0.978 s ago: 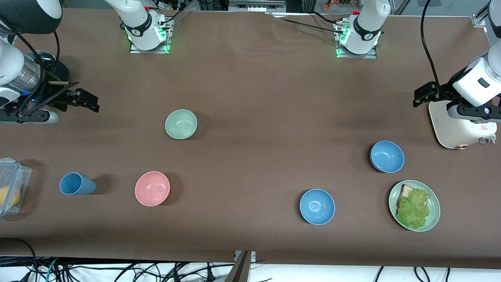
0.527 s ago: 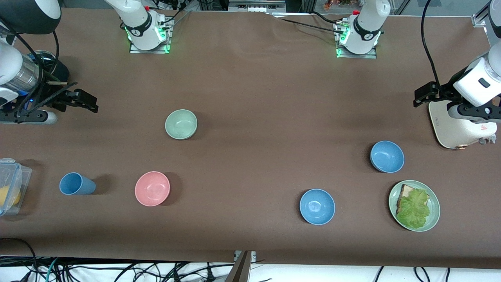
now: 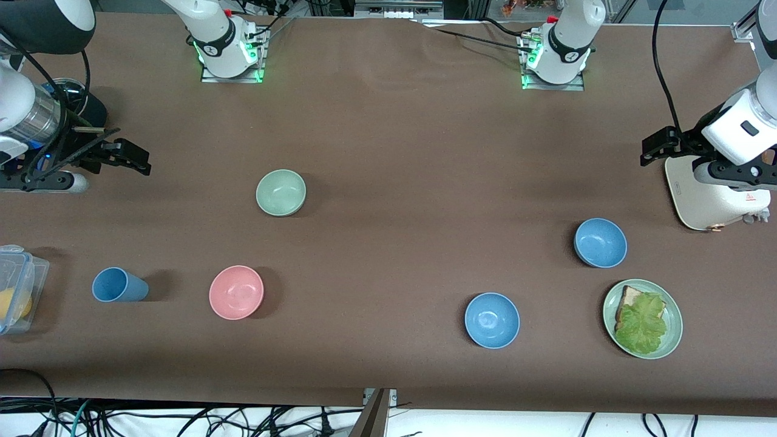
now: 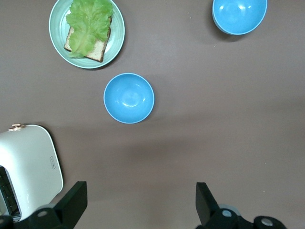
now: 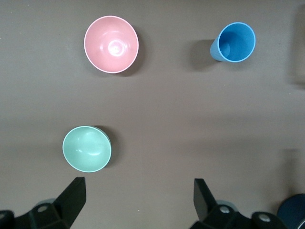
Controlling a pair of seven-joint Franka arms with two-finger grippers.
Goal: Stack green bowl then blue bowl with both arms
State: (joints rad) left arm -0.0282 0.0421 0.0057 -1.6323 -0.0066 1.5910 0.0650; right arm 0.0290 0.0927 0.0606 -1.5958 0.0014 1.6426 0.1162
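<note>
Sage green bowl (image 3: 281, 192) and blue bowl (image 3: 600, 243) sit mouth-up, apart; left gripper (image 4: 138, 202) and right gripper (image 5: 138, 200) gape empty.

Upright, apart: sage green bowl (image 3: 281, 192), two blue bowls (image 3: 600, 243) (image 3: 492, 320)

The table (image 3: 388, 121) is covered by a brown matt cloth, slightly wrinkled near the bases. The green bowl (image 3: 281, 192), the pink bowl (image 3: 236, 292) and both blue bowls (image 3: 491, 320) (image 3: 600, 243) are seen as smooth, plastic-looking ware with a soft sheen, like the blue cup (image 3: 118, 285). A clear plastic box (image 3: 15, 285) and a glossy cream toaster (image 3: 707, 194) are also shown.
</note>
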